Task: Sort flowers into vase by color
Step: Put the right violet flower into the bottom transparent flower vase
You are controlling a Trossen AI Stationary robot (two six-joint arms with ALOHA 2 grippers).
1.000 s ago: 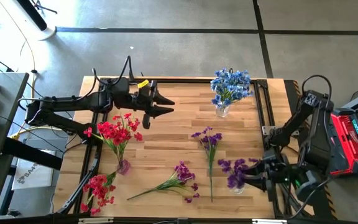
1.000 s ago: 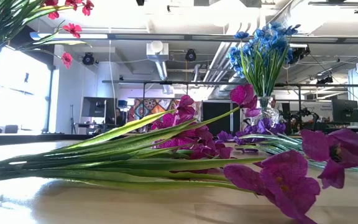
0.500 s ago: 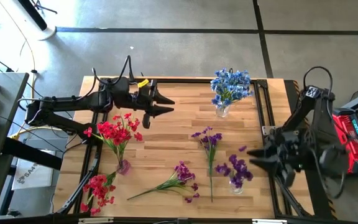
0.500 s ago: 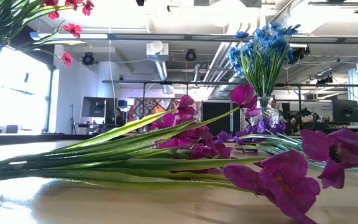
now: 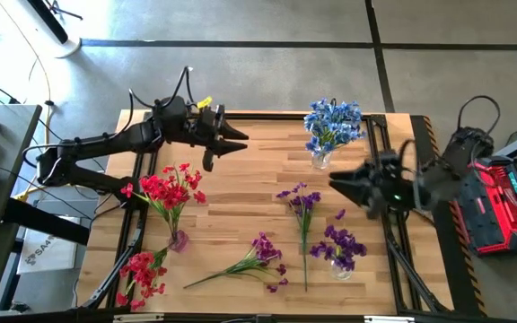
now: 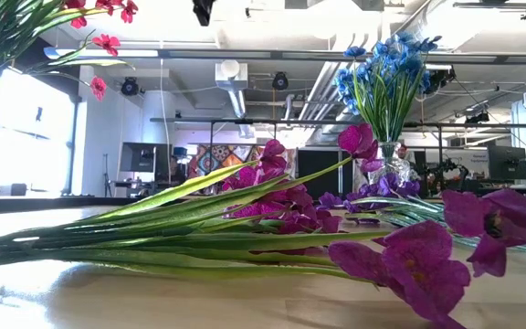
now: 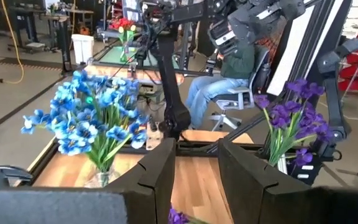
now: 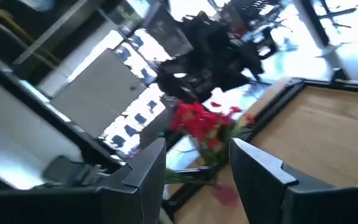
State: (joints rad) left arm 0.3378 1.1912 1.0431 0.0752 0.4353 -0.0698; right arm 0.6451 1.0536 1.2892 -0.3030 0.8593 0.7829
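Blue flowers (image 5: pixel 333 124) stand in a glass vase (image 5: pixel 320 160) at the far right, also seen in the left wrist view (image 7: pixel 89 124). Red flowers (image 5: pixel 169 187) fill a vase (image 5: pixel 178 240) at the left. Purple flowers (image 5: pixel 339 244) stand in a vase at the near right. Two purple sprays (image 5: pixel 302 205) (image 5: pixel 260 256) and a red spray (image 5: pixel 142 272) lie flat on the table. My left gripper (image 5: pixel 240 141) hovers open over the far left, pointing at the blue flowers. My right gripper (image 5: pixel 335 182) hovers open between the blue and purple vases, pointing left.
A black metal frame (image 5: pixel 380 152) runs along the table's right and left sides. In the low view the loose purple sprays (image 6: pixel 272 219) lie across the foreground. A seated person (image 7: pixel 229 74) shows beyond the table's right side.
My right gripper has risen from beside the purple vase at the near right and swung toward the table's far edge and middle, turning as it went; the purple flowers stay in their vase. My left gripper has swung slightly toward the far edge.
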